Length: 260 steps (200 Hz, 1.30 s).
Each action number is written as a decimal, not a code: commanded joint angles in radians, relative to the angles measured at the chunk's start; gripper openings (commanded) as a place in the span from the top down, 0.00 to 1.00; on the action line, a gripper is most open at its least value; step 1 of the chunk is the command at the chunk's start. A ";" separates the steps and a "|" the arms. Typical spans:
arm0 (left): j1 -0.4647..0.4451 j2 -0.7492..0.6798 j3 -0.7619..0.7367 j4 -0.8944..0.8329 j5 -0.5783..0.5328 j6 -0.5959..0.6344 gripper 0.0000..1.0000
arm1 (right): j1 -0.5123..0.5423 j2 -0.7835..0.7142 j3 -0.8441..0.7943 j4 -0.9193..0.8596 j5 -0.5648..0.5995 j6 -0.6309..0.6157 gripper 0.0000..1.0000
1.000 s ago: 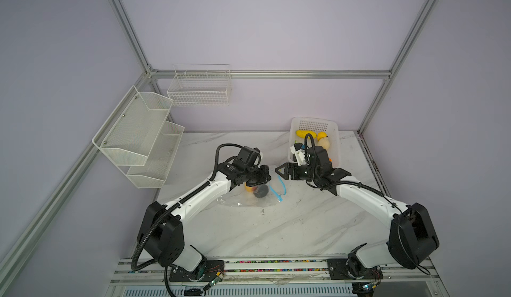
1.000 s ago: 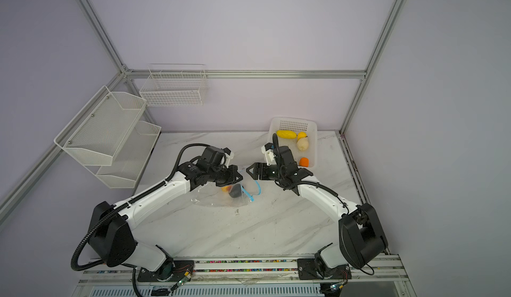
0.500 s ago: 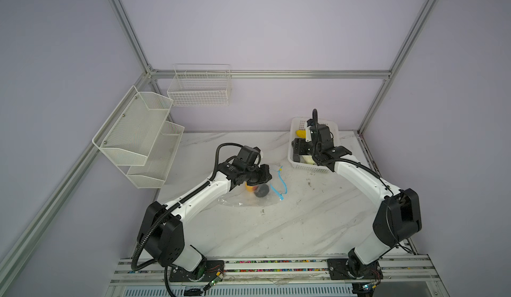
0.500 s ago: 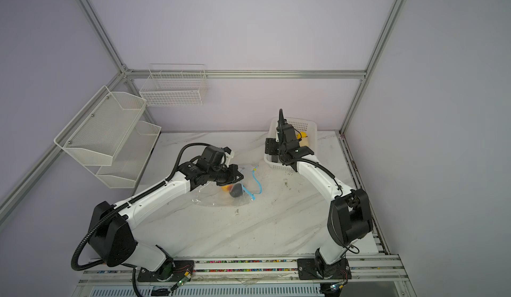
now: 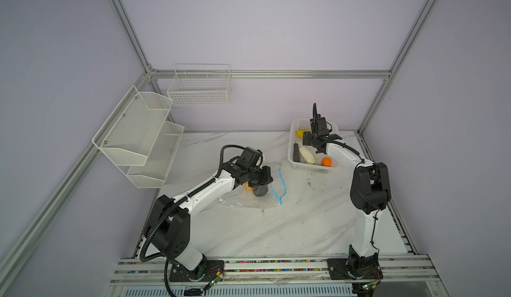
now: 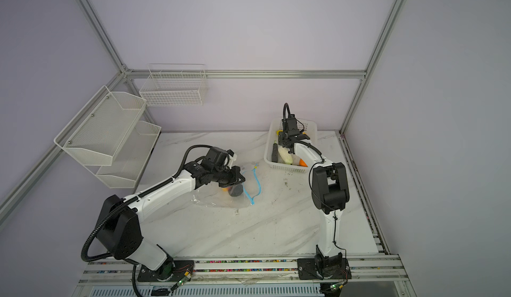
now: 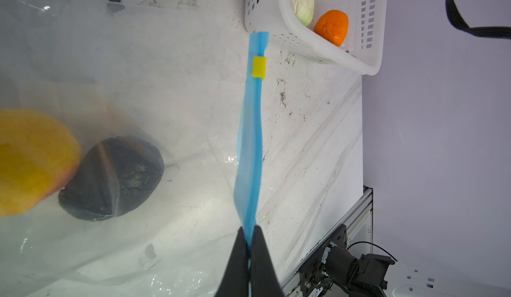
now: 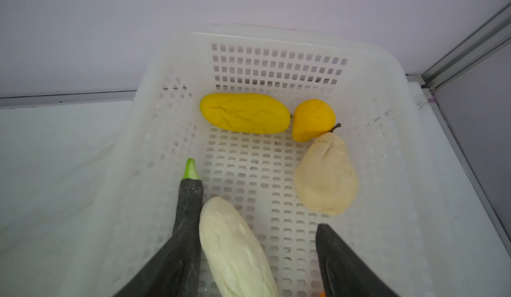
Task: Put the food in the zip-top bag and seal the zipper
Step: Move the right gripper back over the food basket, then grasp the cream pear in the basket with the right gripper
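Observation:
The zip-top bag lies crinkled on the marble table, seen in both top views. Inside it are an orange-yellow food piece and a dark one. My left gripper is shut on the blue zipper, holding the strip up. The yellow slider sits near the strip's far end. My right gripper hangs open over the white basket, above a white vegetable without touching it. A dark eggplant, a long yellow piece, a small yellow pear, a cream pear and an orange also lie there.
White mesh shelves hang on the left wall and a wire basket on the back wall. The perforated basket sits at the table's back right, close to the corner post. A rail runs along the front edge.
My right arm has swung from the bag's mouth back to the basket and now hovers over the food there, open. The left gripper kept its hold on the zipper.

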<state>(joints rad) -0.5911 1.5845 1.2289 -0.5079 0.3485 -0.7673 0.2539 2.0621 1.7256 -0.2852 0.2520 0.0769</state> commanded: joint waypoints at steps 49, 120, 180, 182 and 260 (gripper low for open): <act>0.013 0.017 0.094 0.030 0.028 0.005 1.00 | -0.066 0.166 0.176 -0.055 0.099 -0.071 0.24; 0.016 0.029 0.100 0.030 0.033 0.003 1.00 | -0.102 0.287 0.288 -0.096 0.127 -0.093 0.18; 0.019 0.032 0.100 0.029 0.036 0.003 1.00 | -0.113 0.355 0.330 -0.123 0.116 -0.096 0.16; 0.019 0.032 0.099 0.029 0.035 0.003 1.00 | -0.113 0.358 0.332 -0.123 0.115 -0.095 0.16; 0.022 0.027 0.091 0.029 0.032 0.002 1.00 | -0.115 0.418 0.403 -0.145 0.102 -0.103 0.22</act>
<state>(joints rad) -0.5808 1.6104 1.2289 -0.5014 0.3641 -0.7673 0.1436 2.4718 2.0892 -0.3992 0.3546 -0.0139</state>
